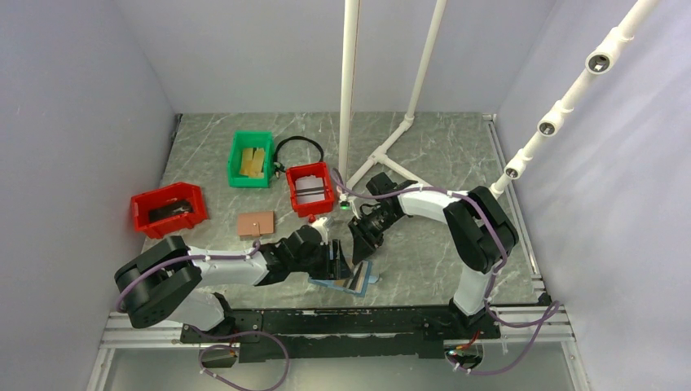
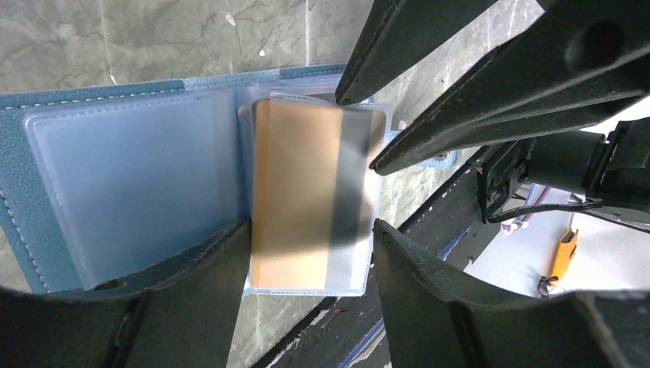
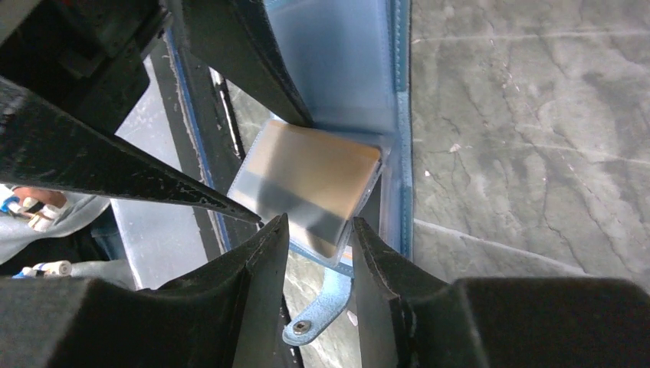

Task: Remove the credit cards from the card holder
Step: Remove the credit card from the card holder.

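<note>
Card holder (image 1: 327,284) lies open at the near edge, long axis left-right, snap tab pointing right; left gripper (image 2: 312,224) released astride the credit card (image 2: 295,192); right gripper (image 3: 318,222) flanks its corner, grasp unclear

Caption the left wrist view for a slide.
Gold credit card sleeved in the open card holder, jaws flanking it.

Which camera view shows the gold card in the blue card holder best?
The left wrist view: the gold card faces the camera almost whole inside its clear pocket, dark stripe included. The right wrist view shows it tilted and partly hidden. In the top view it is only a small sliver on the card holder.
</note>
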Robot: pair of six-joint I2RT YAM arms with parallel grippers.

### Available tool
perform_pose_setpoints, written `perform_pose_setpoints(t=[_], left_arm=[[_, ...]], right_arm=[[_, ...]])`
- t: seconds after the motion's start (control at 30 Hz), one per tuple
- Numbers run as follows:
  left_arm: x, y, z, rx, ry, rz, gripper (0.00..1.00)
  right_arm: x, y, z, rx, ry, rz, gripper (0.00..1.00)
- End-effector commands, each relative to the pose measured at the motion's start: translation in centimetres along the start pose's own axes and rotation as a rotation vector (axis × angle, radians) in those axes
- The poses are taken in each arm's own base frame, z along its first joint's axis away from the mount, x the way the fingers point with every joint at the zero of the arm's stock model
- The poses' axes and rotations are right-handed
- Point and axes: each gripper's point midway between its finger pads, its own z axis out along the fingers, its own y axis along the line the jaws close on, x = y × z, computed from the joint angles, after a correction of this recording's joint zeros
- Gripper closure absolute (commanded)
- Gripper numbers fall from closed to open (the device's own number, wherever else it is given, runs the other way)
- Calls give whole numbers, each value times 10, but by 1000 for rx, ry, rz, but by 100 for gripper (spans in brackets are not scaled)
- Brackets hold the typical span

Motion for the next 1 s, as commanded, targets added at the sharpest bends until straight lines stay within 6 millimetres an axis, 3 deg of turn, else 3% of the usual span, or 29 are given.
perform_pose_setpoints(t=[0.0,0.2,0.63,0.77,0.87,0.97], left_arm=[[-1,6,0,-29,-8,20,34],[0,3,0,-15,-6,24,33],[-7,-1,-3,-13,-29,47,29],[-7,6,-3,-54,-31,32,36],[-8,11,-6,-86,-38,22,50],[-10,12,-10,-99,-50,18,54]], right_arm=[[-17,23,-6,-100,-44,-61,62],[-16,19,-3,-90,-40,-38,62],[-19,34,-2,-193,-62,-9,64],[-20,34,-3,-192,-65,-9,62],[-20,30,-3,-171,-61,-9,58],[-21,23,-5,-130,-64,-10,53]])
